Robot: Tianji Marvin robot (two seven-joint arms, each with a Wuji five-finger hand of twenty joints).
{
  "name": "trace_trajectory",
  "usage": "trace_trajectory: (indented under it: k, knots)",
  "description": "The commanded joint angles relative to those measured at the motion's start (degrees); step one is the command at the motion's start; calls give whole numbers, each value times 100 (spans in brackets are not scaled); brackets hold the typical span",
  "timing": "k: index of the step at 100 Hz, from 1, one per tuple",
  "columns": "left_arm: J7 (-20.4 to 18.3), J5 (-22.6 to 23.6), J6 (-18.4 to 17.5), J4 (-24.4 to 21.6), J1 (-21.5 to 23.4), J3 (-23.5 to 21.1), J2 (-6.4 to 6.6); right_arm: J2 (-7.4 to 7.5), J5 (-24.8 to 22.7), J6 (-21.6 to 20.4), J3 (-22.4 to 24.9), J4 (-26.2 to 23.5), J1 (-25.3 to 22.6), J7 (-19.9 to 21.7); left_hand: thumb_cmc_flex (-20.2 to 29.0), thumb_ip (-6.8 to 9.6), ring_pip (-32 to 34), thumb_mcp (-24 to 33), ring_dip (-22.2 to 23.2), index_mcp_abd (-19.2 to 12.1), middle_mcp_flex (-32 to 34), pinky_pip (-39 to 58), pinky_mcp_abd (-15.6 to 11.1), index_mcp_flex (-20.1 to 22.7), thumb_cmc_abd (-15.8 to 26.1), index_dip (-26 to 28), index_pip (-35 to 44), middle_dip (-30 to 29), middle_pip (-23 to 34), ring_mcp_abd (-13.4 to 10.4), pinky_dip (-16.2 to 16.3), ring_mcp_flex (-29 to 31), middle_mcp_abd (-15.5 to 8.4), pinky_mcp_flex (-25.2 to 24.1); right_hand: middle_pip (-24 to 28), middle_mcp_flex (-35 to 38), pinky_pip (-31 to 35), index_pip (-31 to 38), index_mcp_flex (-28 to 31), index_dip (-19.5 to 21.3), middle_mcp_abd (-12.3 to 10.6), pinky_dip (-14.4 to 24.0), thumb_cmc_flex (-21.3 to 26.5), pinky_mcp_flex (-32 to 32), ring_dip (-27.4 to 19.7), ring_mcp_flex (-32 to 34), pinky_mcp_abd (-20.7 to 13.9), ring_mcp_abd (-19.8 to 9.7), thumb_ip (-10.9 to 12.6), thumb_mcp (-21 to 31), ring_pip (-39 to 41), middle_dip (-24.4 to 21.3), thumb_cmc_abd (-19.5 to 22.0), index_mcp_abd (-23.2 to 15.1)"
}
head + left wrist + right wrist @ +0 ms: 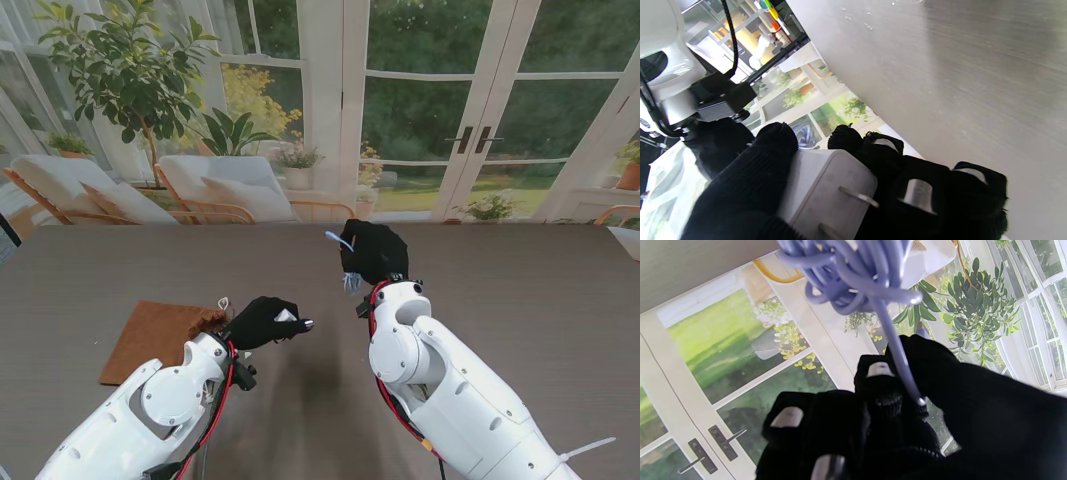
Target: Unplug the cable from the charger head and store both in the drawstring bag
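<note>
Your left hand [262, 322] is closed around the white charger head [826, 186], holding it above the table [520, 290], just to the right of the brown drawstring bag [150, 338]. In the left wrist view you can see the block pinched between the thumb and the other fingers [773, 146], with its two metal prongs sticking out toward the camera. From the stand view only a small white corner of it shows past the black glove.

Your right hand [372, 252] is also closed, gripping the pale lilac cable [857, 276]. It sits farther from you than the left hand and to its right, well apart from it. In the right wrist view the cable's straight end runs into the pinch of the fingers, and the rest hangs as a bundled coil beyond the fingertips. In the stand view a short straight end of it pokes out at the hand's left side.

The cable and the charger head are separate, one in each hand. The bag lies flat on the table near your left forearm, touching neither hand.

You cannot read any brand, label or writing on the charger head, cable or bag.
</note>
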Motion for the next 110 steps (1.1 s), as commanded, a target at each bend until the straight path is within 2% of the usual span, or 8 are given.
trace_trajectory:
  k: [1,12,14,32,64,90,107,110]
  knots:
    - [-156,-31,83,81,-44,34,-15,0,-26,-20,-16,-68,-29,104,509,119,-41,174,126,139,-260,-73,-187,75,617,-81,196,120,-183,226,241,-12,406,-438,346,639,1392,977,683,705,770,293,455,3316,101,48,-490,-852,154,365,470,-26,388,-797]
    - [-177,17,163,196,-138,118,-17,8,-31,-23,-25,-81,-32,134,596,99,-518,126,281,99,-655,-433,-329,-242,553,-428,-54,-31,-488,333,355,-487,448,-928,346,638,1392,976,683,706,774,305,454,3318,104,48,-496,-853,154,365,470,-25,385,-799]
    - [-183,25,173,217,-155,133,-17,9,-32,-24,-26,-83,-33,137,649,36,-639,119,305,93,-735,-523,-354,-307,509,-520,-82,-83,-573,372,364,-591,459,-1038,347,639,1392,976,683,706,772,306,452,3318,105,48,-497,-852,153,364,470,-24,384,-799]
    - [-288,32,247,399,-311,267,-11,19,-38,-39,-37,-96,-50,171,991,-107,-1050,-113,389,46,-1116,-818,-515,-672,327,-913,-66,-262,-788,440,391,-1038,489,-1491,350,639,1392,972,689,706,773,320,448,3320,108,48,-500,-851,152,367,471,-22,384,-806]
    - [-458,129,349,609,-497,446,20,40,-45,-81,-51,-107,-90,229,1501,-108,-1791,-375,348,-91,-1628,-1191,-800,-1250,3,-1363,76,-658,-1157,471,258,-1679,428,-2085,356,641,1392,969,690,710,777,342,447,3324,115,48,-505,-850,151,374,471,-21,378,-808]
    - [-613,144,413,782,-655,601,40,36,-32,-99,-66,-102,-120,219,1765,-69,-1697,-617,460,-53,-1840,-1182,-965,-1511,72,-1415,159,-619,-1043,397,273,-1875,432,-2231,364,641,1392,968,689,711,772,360,437,3327,121,48,-514,-856,145,377,471,-22,380,-809]
    - [-662,315,390,921,-788,750,65,33,-29,-108,-67,-91,-130,205,2162,40,-1257,-1267,751,46,-2158,-1163,-1246,-1871,389,-1308,370,-224,-650,237,657,-2156,429,-2519,367,641,1392,968,687,711,768,370,428,3330,124,48,-521,-853,140,377,471,-23,376,-812]
    - [-655,364,378,951,-813,781,67,33,-27,-106,-67,-90,-131,203,2298,102,-1218,-1526,787,47,-2239,-1203,-1299,-1932,478,-1320,421,-150,-609,211,789,-2230,429,-2587,368,641,1392,967,686,711,767,371,433,3330,124,48,-522,-852,142,381,470,-23,381,-813]
